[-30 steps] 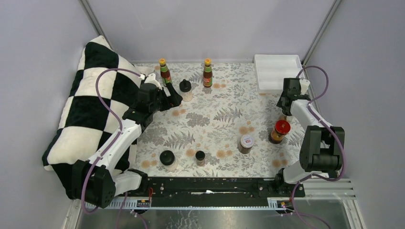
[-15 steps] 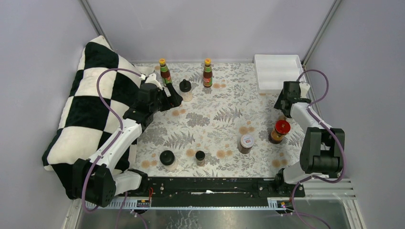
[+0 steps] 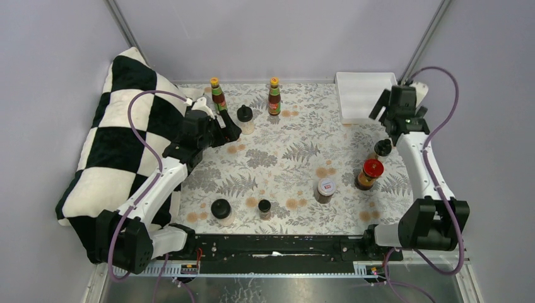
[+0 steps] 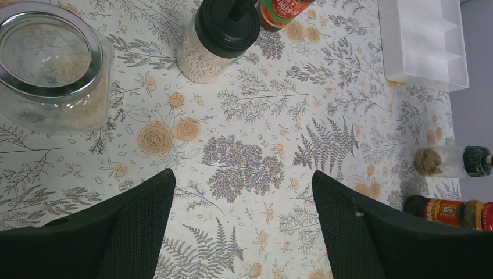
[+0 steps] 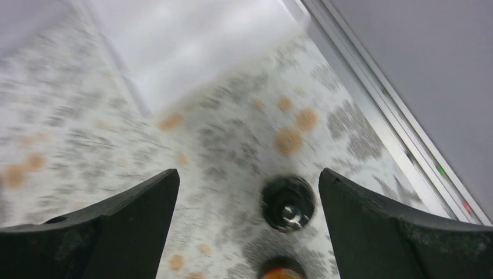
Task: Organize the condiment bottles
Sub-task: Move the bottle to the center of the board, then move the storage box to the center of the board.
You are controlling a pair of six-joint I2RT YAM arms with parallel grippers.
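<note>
Orange caps top two slim sauce bottles, the left bottle (image 3: pixel 217 96) and the right bottle (image 3: pixel 274 98), both upright near the far edge of the floral-clothed table (image 3: pixel 284 158). Between them and a little nearer stands a black-lidded jar of white grains (image 3: pixel 245 118). The left jaws are spread wide and empty, high over the cloth just beside it, and the left wrist view shows a clear-lidded jar (image 4: pixel 52 64) close by. The right jaws are also spread and empty, raised above a small black-lidded jar (image 3: pixel 382 148) near the white tray (image 3: pixel 354 81). A red-lidded jar (image 3: pixel 371 172) stands just beside that jar, with a white-lidded jar (image 3: pixel 325 188) to its left. A larger black-lidded jar (image 3: pixel 221 210) and a smaller black-lidded jar (image 3: pixel 264 208) stand near the near edge. A checkered pillow (image 3: pixel 113 151) lies along the left side.
</note>
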